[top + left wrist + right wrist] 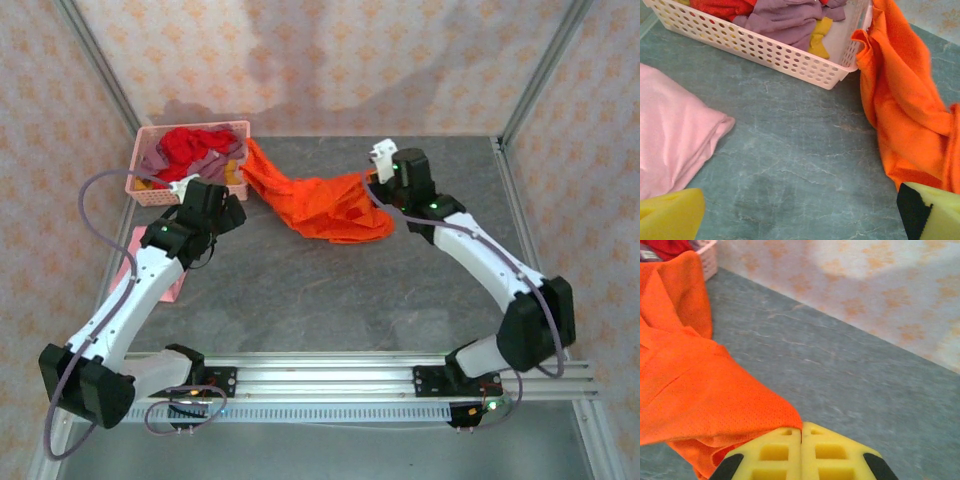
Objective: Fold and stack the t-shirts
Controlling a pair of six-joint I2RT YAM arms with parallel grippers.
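1. Toward twelve o'clock on the grey marbled table, a bright orange cloth t-shirt lies crumpled. One end trails over the corner of the pink plastic lattice basket at eleven o'clock.
2. At the shirt's two o'clock edge, the right tool has its yellow pads pressed fully together. Orange fabric runs in between them, so it appears to have the hem pinched.
3. Near ten o'clock, the left tool hovers with its pads spread as wide as they go and nothing between them. The orange fabric lies just beside its right pad.
4. At nine o'clock a light pink cloth t-shirt rests folded on the table, partly under the left arm. It looks like the start of the stack.
5. Red, mauve and yellow shirts sit bundled in the basket, not yet handled.
6. The step in hand appears to be drawing the orange shirt clear of the basket and spreading it flat. Most of the task remains.
7. The next move probably calls for the left tool to close on the opposite edge, so both arms can pull the cloth taut. The draped end could snag on the basket and tug it.
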